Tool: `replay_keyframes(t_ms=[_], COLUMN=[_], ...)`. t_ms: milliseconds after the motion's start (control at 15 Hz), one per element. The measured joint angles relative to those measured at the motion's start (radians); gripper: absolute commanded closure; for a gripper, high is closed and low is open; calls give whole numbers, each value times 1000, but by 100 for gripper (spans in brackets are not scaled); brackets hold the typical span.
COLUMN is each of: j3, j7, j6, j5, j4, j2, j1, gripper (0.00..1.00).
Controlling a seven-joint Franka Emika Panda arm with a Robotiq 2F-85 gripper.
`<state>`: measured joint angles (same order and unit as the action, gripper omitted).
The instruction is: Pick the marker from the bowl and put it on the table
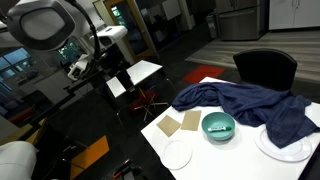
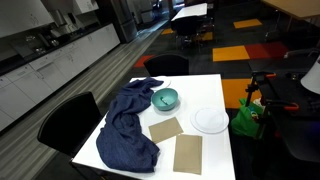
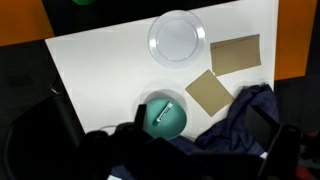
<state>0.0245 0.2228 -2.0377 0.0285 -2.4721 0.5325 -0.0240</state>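
The teal-green bowl (image 3: 166, 116) stands on the white table (image 3: 100, 70), next to a crumpled dark blue cloth (image 3: 240, 120). The small green marker (image 3: 164, 112) lies tilted inside the bowl. The bowl also shows in both exterior views (image 1: 218, 125) (image 2: 165, 98). My gripper (image 3: 200, 135) hangs high above the table, off to the side of the bowl and the cloth. Its dark fingers are spread wide with nothing between them. In an exterior view my arm (image 1: 100, 48) is off to the side of the table (image 1: 205, 160).
A clear plate (image 3: 177, 38) and two tan square mats (image 3: 235, 53) (image 3: 209, 90) lie near the bowl. A second white plate (image 1: 283, 145) sits partly under the cloth. Black chairs (image 2: 165, 64) (image 2: 65, 115) stand at the table's edges.
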Motion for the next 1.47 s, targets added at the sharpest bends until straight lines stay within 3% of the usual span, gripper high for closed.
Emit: replay_keyframes(t_ms=[667,1467], j3=[57,-16], j7=[374,435], j6=[-293,-539], j5=[31,-9], j4=[160,317], j2=[-276,-684], j1=[49,64], gripper=[0,0])
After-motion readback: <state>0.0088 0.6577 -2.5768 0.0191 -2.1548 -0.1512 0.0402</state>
